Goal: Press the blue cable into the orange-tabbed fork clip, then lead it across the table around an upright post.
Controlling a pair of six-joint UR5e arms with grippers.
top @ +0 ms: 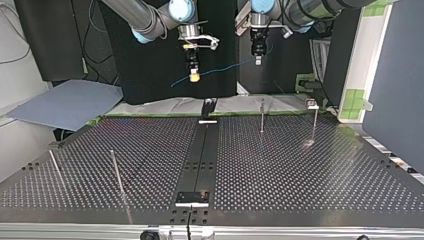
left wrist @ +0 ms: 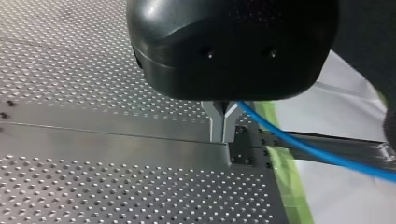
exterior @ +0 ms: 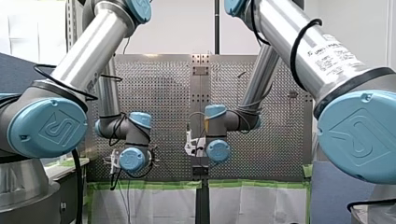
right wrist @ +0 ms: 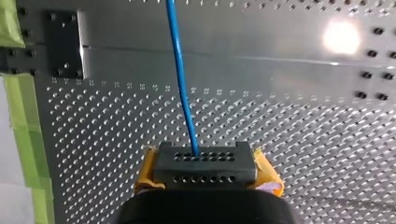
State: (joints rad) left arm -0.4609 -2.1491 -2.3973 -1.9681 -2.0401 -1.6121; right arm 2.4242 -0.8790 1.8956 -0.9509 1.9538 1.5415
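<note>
The blue cable (right wrist: pixel 177 60) is pinched by left gripper (left wrist: pixel 222 135) and right gripper (right wrist: pixel 205 161) above the table (left wrist: pixel 93 186) (pressing not yet begun), so lowering is called for.

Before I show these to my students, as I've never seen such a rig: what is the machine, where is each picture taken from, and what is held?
Two robot arms work over a perforated table. One camera looks from behind them, one faces them across the table, one rides on each wrist. Thin upright posts stand on the table. My left gripper, with metal fingers, and my right gripper, with yellow pads, each pinch the blue cable, strung between them in the air.
</note>
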